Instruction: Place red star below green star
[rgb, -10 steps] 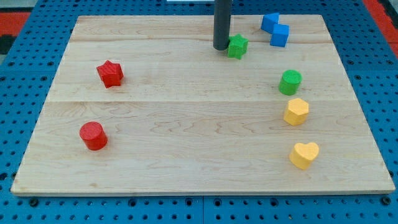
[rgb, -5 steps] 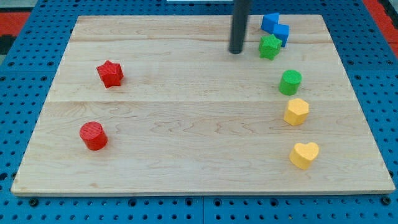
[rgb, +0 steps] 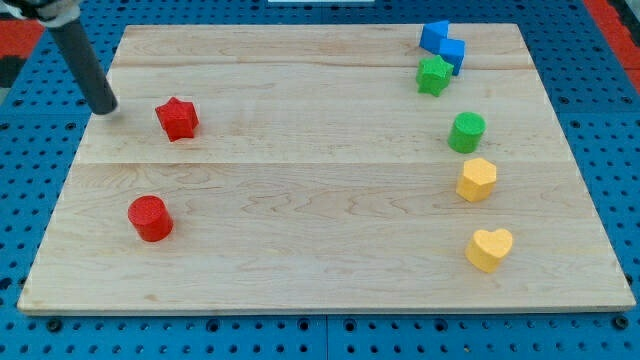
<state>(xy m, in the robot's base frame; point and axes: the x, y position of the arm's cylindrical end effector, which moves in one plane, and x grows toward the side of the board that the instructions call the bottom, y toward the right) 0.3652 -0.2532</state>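
The red star (rgb: 177, 118) lies on the wooden board at the view's left. The green star (rgb: 434, 75) lies at the view's upper right, touching the blue blocks (rgb: 443, 47) above it. My tip (rgb: 103, 108) stands on the board's left edge, a short way to the left of the red star and apart from it.
A red cylinder (rgb: 150, 218) lies at lower left. A green cylinder (rgb: 466, 131) sits just below the green star, with a yellow hexagon (rgb: 477, 180) and a yellow heart (rgb: 489, 249) further down the right side. The board (rgb: 300, 200) rests on blue pegboard.
The rod pushed the green star right against the blue blocks, then swept across the board to the left and now stands left of the red star.
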